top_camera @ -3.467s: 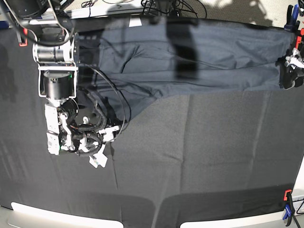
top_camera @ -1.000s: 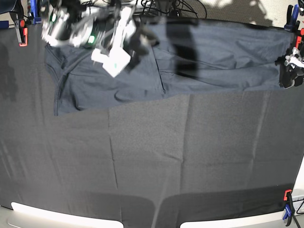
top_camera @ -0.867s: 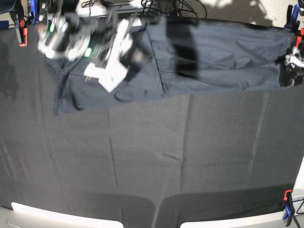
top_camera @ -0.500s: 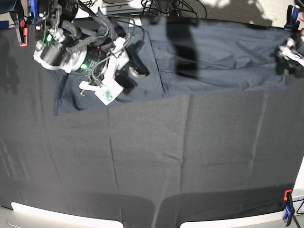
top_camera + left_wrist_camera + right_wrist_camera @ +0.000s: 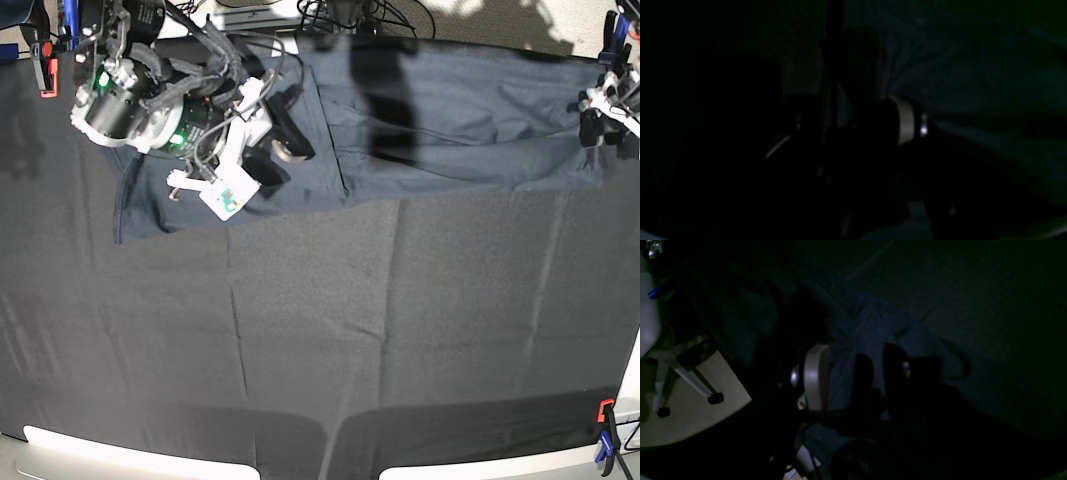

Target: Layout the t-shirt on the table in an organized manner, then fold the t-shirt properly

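Step in hand: folding the t-shirt (image 5: 450,120), a band across the frame top. Right gripper (image 5: 280,140) hovers there, fingers apart, empty. Left gripper (image 5: 605,105): finger state unclear. Next: regrasp an edge.

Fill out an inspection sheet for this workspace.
Surface: table under black cloth, faint creases.
Job's things: t-shirt spread in a long strip along the far edge, folds and wrinkles remain.
Clutter: nothing seen.
Grippers: right tool open over the shirt's end; left tool at the opposite end, state unclear.
Cables: black bundle behind the far edge; loops on the right arm.
Surroundings: clamps at the edges; chair base on beige floor.
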Available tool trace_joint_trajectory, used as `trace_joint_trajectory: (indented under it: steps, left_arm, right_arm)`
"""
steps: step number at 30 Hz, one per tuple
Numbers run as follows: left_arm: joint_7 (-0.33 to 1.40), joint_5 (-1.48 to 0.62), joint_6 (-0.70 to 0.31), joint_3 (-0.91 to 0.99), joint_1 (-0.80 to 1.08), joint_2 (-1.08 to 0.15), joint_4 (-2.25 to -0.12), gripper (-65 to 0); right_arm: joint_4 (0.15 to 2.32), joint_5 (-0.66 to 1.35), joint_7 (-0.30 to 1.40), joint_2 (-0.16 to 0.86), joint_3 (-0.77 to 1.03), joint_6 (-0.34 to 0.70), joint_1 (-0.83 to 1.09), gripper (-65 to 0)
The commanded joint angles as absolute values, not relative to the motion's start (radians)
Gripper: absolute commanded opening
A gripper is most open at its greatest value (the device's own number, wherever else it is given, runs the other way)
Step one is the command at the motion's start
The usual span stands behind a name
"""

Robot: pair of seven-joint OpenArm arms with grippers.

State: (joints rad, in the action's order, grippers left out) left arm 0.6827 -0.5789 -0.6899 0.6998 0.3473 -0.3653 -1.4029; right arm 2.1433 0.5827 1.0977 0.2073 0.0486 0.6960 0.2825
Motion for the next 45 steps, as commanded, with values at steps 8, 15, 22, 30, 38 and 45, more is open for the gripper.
trace_joint_trajectory:
  steps: [8, 15, 22, 30, 38, 45]
  left_arm:
    - [0.822, -0.859, -0.698, 0.706, 0.358, -0.383, -1.419, -54.7]
    - [0.811, -0.858, -0.698, 0.706, 0.358, -0.386, -1.419, -65.0]
    - [0.744, -0.852, -0.698, 0.706, 0.358, -0.447, -1.419, -65.0]
    - [0.692, -0.758, -0.698, 0.706, 0.358, -0.499, -1.419, -65.0]
    - [0.676, -0.671, -0.698, 0.706, 0.358, -0.494, -1.419, -39.4]
    - [0.604, -0.593, -0.685, 0.706, 0.355, -0.443, -1.419, -39.4]
  right_arm:
    - [2.164, 0.604, 1.069, 0.21, 0.052, 0.698, 0.274, -39.4]
    - [2.164, 0.601, 1.069, 0.211, 0.053, 0.698, 0.274, -39.4]
    - [2.164, 0.484, 1.031, 0.211, 0.06, 0.698, 0.274, -39.4]
    - [2.164, 0.479, 0.987, 0.211, 0.188, 0.698, 0.274, -39.4]
    - [2.164, 0.561, 0.99, 0.211, 0.283, 0.698, 0.274, -39.4]
    - [2.164, 0.561, 0.992, 0.21, 0.283, 0.698, 0.274, -39.4]
